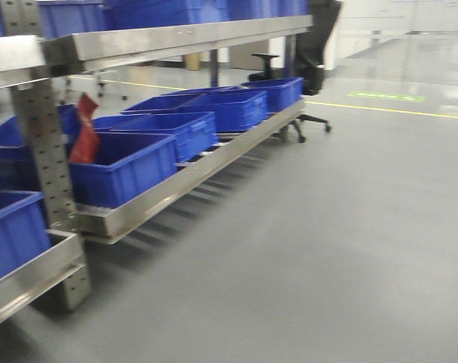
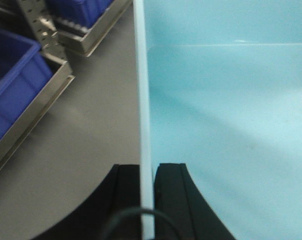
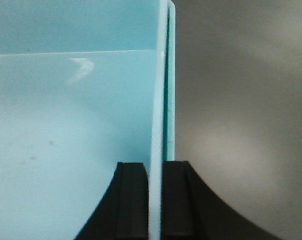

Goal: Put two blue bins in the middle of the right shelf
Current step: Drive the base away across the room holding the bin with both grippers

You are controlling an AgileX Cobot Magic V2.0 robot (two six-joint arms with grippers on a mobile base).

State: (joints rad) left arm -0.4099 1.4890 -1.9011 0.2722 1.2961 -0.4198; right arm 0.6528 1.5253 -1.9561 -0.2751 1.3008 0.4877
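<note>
Exterior front-facing view, blurred: brushed stainless-steel rack [image 1: 176, 41] running away at left, lower tier filled with a row of dark royal-blue plastic bins [image 1: 123, 170], a red crumpled piece [image 1: 85, 136] standing in one just beyond the upright. Black office chair [image 1: 316, 45] beyond the far end. Bare grey floor [image 1: 327, 249] to the right. Cannot tell whether this rack is the one meant. No arm and no pale tub visible here. Left wrist view: left gripper [image 2: 148, 172] pinched narrow on the left wall of the large pale sky-blue plastic tub [image 2: 225, 125], one finger outside, one inside. Tub apparently clear of the floor, rack off to its left. Right wrist view: right gripper [image 3: 154, 170] likewise clamped on the opposite wall, with a second, darker edge just outside it, perhaps a nested second tub, unsure. Step in hand, by judgement: carrying between both arms. Best done with both pinches firm, wrists level and evenly spaced so the thin walls neither bow nor slip. Approach the tier square, tub bottom clearing the rack's front edge.
</note>
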